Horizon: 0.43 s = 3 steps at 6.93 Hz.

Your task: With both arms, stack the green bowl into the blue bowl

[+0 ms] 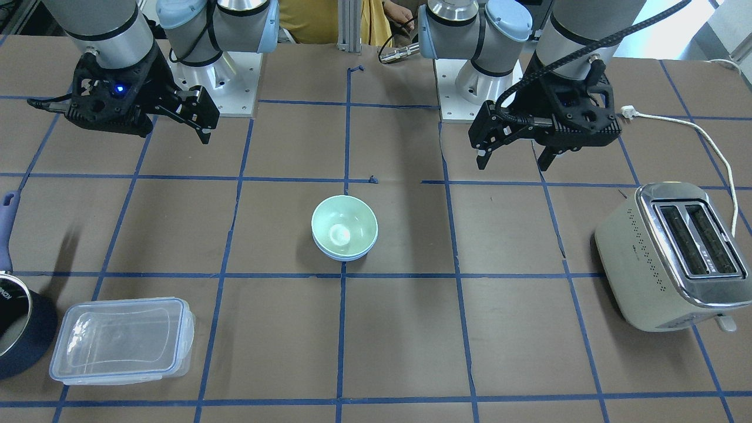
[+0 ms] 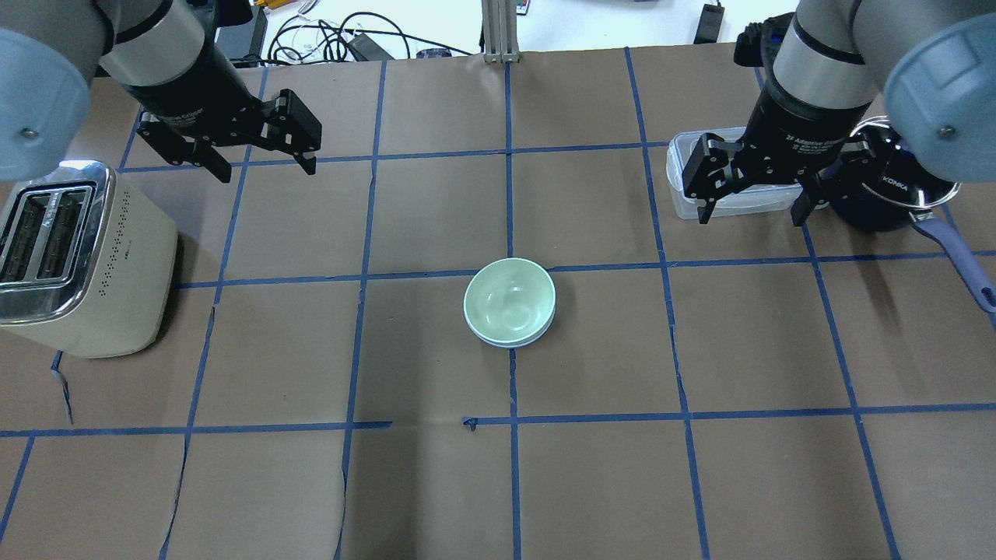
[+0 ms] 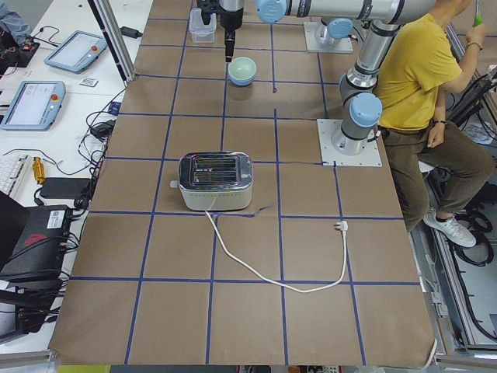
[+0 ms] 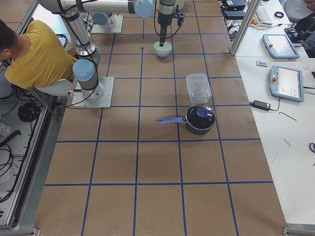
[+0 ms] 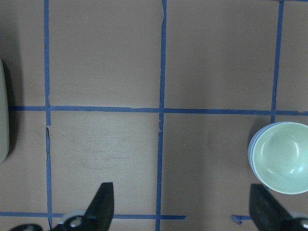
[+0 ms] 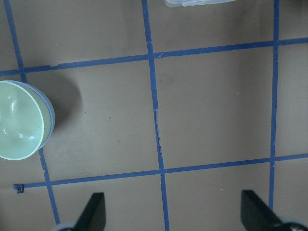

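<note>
The pale mint-green bowl sits nested inside the pale blue bowl at the table's centre; only the blue rim shows under it. The stack also shows in the overhead view, green bowl in blue bowl, and in both wrist views. My left gripper is open and empty, raised, well away from the bowls. My right gripper is open and empty, raised on the other side.
A cream toaster stands on my left, its white cord trailing on the table. A clear lidded container and a dark pot with a blue handle sit below my right gripper. A person in yellow sits behind the robot.
</note>
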### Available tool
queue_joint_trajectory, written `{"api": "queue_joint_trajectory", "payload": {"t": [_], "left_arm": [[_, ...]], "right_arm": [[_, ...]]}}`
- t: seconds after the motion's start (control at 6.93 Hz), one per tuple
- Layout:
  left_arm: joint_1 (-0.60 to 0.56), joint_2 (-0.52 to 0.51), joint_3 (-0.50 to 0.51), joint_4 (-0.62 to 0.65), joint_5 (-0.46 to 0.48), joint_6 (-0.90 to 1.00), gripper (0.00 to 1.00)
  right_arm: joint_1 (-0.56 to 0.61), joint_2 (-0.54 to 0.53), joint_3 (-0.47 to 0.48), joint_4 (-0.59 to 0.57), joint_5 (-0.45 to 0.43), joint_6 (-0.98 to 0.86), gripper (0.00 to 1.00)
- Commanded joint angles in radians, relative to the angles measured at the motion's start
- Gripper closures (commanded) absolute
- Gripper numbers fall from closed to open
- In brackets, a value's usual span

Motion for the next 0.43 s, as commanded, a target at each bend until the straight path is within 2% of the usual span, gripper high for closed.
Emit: {"api": "queue_joint_trajectory", "payload": {"t": [0.0, 0.29], "left_arm": [[0.002, 0.0, 0.0, 0.0, 0.0, 0.0, 0.0], [0.002, 0.0, 0.0, 0.001, 0.0, 0.0, 0.0]], "right_arm": [[0.002, -0.004, -0.006, 0.001, 0.0, 0.001, 0.0], [0.002, -0.003, -0.009, 0.003, 0.001, 0.002, 0.0]]}}
